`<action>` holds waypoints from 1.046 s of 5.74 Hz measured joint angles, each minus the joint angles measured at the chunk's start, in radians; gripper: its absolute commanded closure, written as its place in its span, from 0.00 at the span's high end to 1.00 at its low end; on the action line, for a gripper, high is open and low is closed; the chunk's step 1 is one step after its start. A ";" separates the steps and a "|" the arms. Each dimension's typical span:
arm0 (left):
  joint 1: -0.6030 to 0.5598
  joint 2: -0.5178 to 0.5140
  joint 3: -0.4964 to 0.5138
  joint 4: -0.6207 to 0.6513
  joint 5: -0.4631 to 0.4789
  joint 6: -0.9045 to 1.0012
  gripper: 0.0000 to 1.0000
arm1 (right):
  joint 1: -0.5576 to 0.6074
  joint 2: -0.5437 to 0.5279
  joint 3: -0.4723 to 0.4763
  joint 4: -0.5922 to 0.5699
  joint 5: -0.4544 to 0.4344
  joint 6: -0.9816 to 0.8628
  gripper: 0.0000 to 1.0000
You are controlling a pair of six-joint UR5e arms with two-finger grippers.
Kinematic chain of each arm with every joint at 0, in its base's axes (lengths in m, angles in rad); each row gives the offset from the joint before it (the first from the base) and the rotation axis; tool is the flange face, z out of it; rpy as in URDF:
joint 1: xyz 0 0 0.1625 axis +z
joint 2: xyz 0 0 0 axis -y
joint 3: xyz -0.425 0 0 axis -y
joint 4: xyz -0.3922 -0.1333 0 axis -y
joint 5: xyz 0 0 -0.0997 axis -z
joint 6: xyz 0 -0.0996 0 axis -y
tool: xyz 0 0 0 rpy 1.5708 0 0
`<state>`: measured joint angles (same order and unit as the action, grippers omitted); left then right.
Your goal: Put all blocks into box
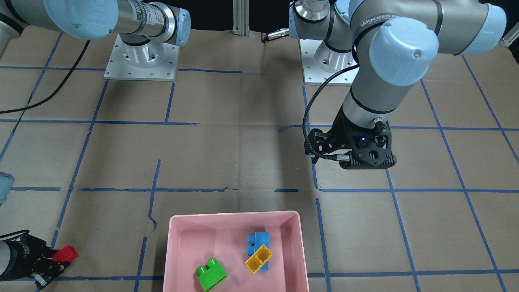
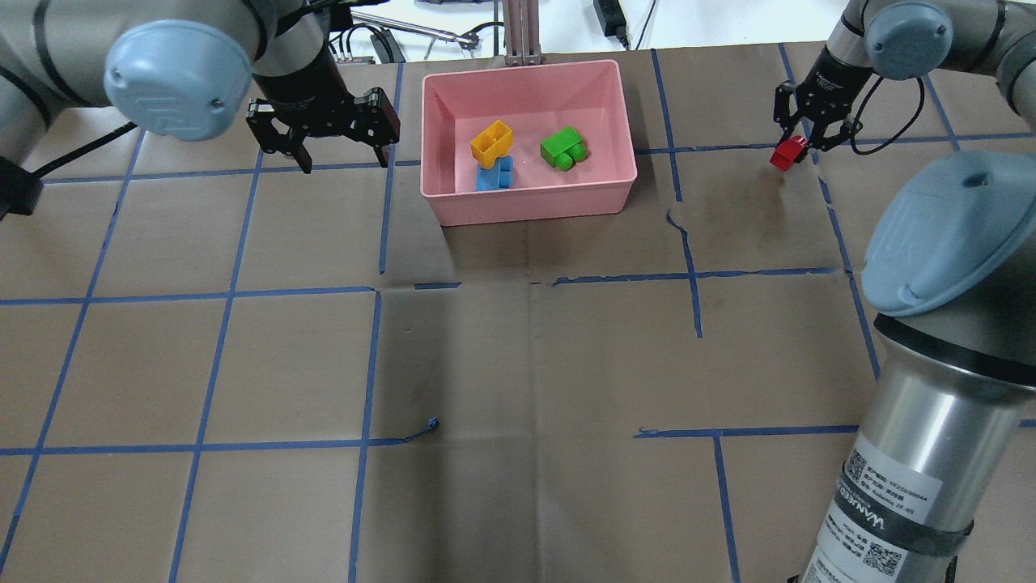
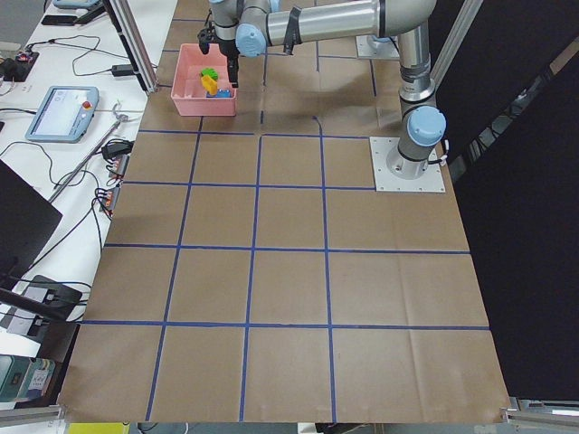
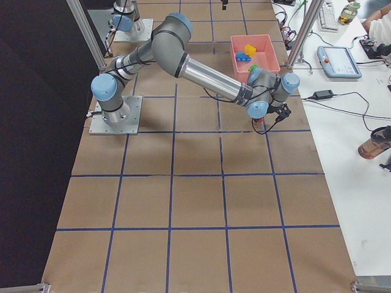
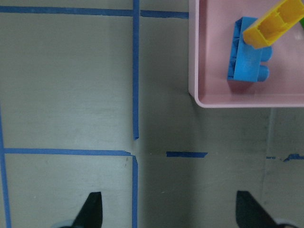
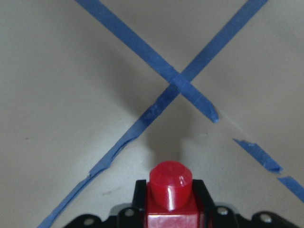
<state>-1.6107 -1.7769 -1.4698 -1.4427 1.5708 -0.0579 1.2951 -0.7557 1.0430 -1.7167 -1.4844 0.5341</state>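
Observation:
The pink box (image 2: pixel 526 202) stands at the far middle of the table. In it lie the blue brick (image 2: pixel 494 176), the yellow brick (image 2: pixel 491 142) leaning on the blue one, and the green brick (image 2: pixel 564 147). My right gripper (image 2: pixel 797 146) is shut on the small red brick (image 2: pixel 787 153), low over the table to the right of the box; the brick also shows in the right wrist view (image 6: pixel 171 190). My left gripper (image 2: pixel 344 162) is open and empty, just left of the box. The left wrist view shows the box corner (image 5: pixel 247 102) and the blue brick (image 5: pixel 244 64).
Brown paper with a grid of blue tape (image 2: pixel 380 235) covers the table. The two arm bases (image 1: pixel 140 61) stand on the robot's side. A metal post (image 2: pixel 522 32) rises behind the box. A side desk with a tablet (image 4: pixel 339 61) and cables runs along the far edge.

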 measured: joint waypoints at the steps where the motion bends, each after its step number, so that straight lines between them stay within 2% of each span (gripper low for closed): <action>1: 0.011 0.055 0.005 -0.026 0.002 0.017 0.99 | 0.015 -0.053 -0.001 0.000 0.002 -0.039 0.31; 3: 0.014 0.113 -0.003 -0.051 0.005 0.022 0.99 | 0.121 -0.160 -0.005 -0.002 0.005 -0.085 0.32; 5: 0.018 0.150 -0.012 -0.148 0.026 0.020 0.99 | 0.282 -0.198 -0.015 -0.038 0.024 -0.076 0.33; 6: 0.029 0.173 -0.014 -0.178 0.029 0.027 0.99 | 0.340 -0.175 -0.023 -0.083 0.066 -0.066 0.55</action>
<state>-1.5820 -1.6041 -1.4834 -1.6202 1.6003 -0.0310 1.6354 -0.9312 1.0204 -1.8001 -1.4185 0.4677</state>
